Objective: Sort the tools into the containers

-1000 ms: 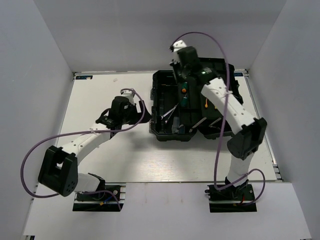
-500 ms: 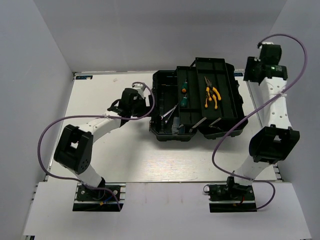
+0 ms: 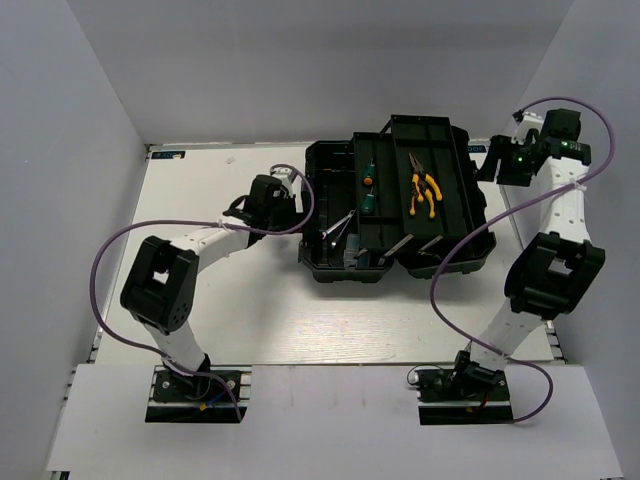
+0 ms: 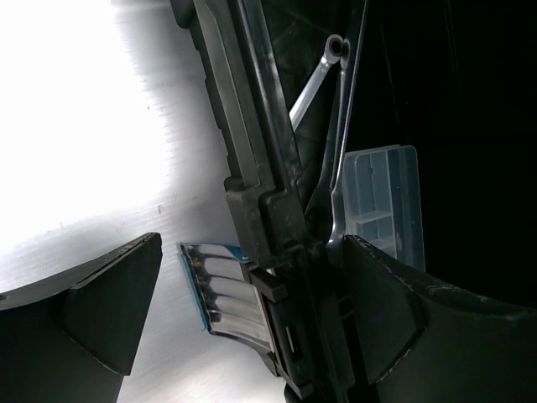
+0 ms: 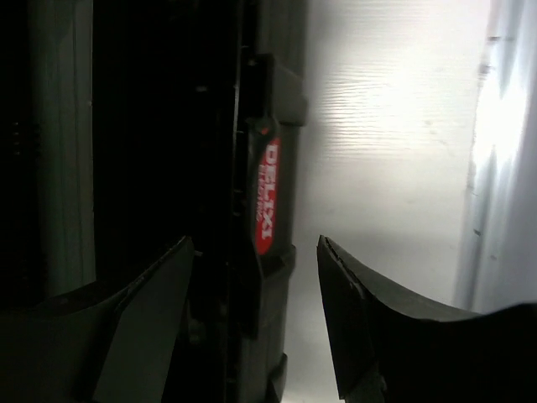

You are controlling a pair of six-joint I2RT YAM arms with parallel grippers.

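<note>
Left end effector [image 4: 252,315] spread wide, its fingers on either side of the left wall of the large black plastic toolbox [image 3: 318,170]. The box stands open toward the far right corner of the white counter [image 3: 230,300]. A slim silver metal wrench [image 3: 337,226] leans just inside that wall, beside a clear-lidded pocket [image 4: 382,197]. Stubby green-handled screwdrivers [image 3: 368,190] lie in the middle tray and yellow-handled pliers [image 3: 424,192] in the right tray. Sorting looks near done. Right end effector [image 5: 256,327] also spread, straddling the box's right edge where a red label [image 5: 268,197] shows. If the box is to be gripped, centre each wall before pinching and close both sides together. Hazards: the wrench shaft sits close to the left inner finger, and a purple cable [image 3: 438,290] hangs over the box's near right corner.
</note>
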